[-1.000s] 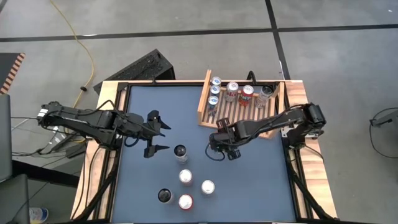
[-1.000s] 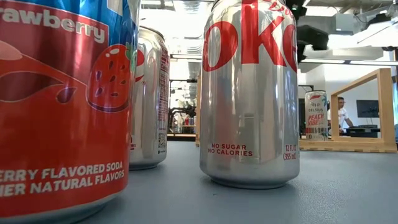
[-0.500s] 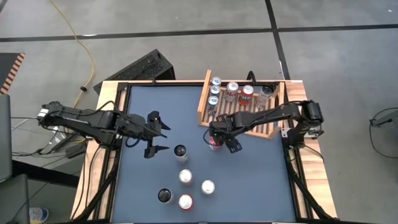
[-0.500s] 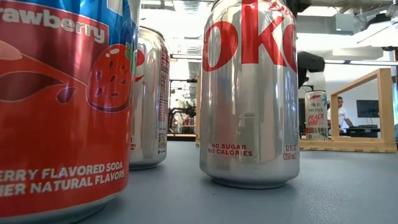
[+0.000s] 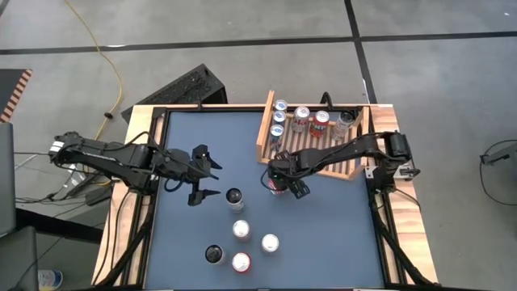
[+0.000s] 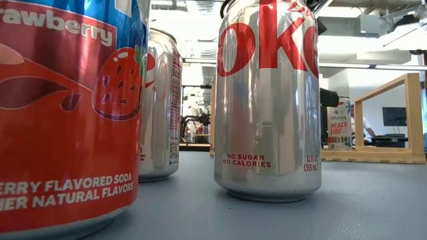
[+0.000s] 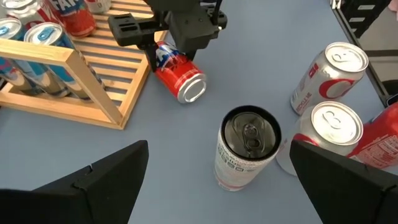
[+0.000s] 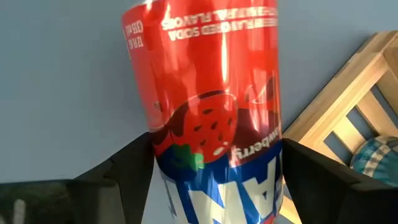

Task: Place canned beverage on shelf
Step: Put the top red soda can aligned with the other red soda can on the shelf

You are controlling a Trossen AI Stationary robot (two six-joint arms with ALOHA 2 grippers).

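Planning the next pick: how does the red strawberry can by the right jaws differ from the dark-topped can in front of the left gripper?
The strawberry can lies tilted on the table beside the shelf; the dark-topped can stands upright in open table. The strawberry can sits between the right gripper's jaws; the dark-topped can is untouched, the left gripper open short of it. One is red, the other pale-sided. Neither is on the shelf.
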